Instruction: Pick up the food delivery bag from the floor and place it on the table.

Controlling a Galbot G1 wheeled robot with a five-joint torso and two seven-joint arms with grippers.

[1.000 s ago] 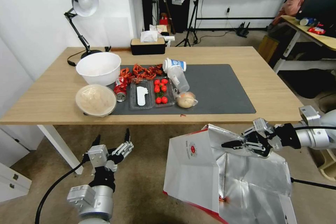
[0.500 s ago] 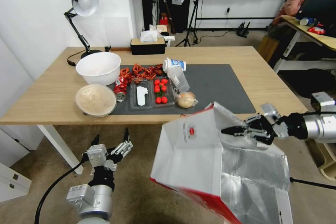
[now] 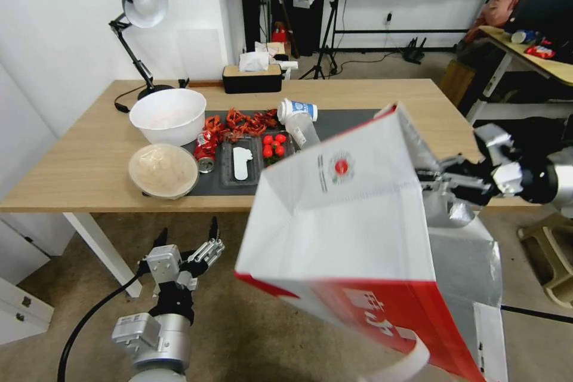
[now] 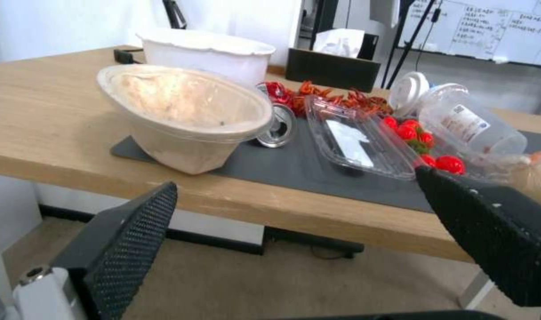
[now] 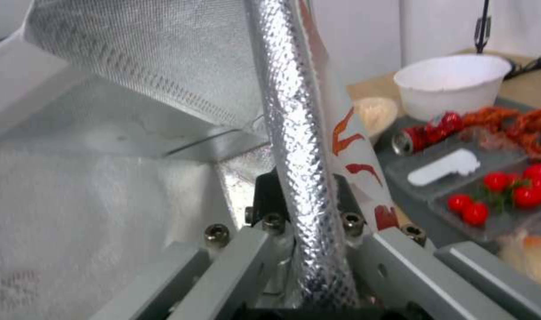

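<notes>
The food delivery bag (image 3: 358, 233) runs off the head view's lower edge and hides the right gripper's (image 3: 431, 182) fingertips, part of the dark mat (image 3: 352, 120) and the table's (image 3: 71, 155) near-right edge.

My right jaws (image 3: 431, 179) hold the food delivery bag (image 3: 358, 233) at centre frame, before the worktop (image 3: 77, 161); left jaws (image 3: 188, 237) lower left.

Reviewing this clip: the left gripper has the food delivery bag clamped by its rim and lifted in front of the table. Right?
Wrong arm. The right gripper clamps the food delivery bag by its rim, as the head view shows, lifted in front of the table. The left gripper is held open, level in front of the table's near edge.
</notes>
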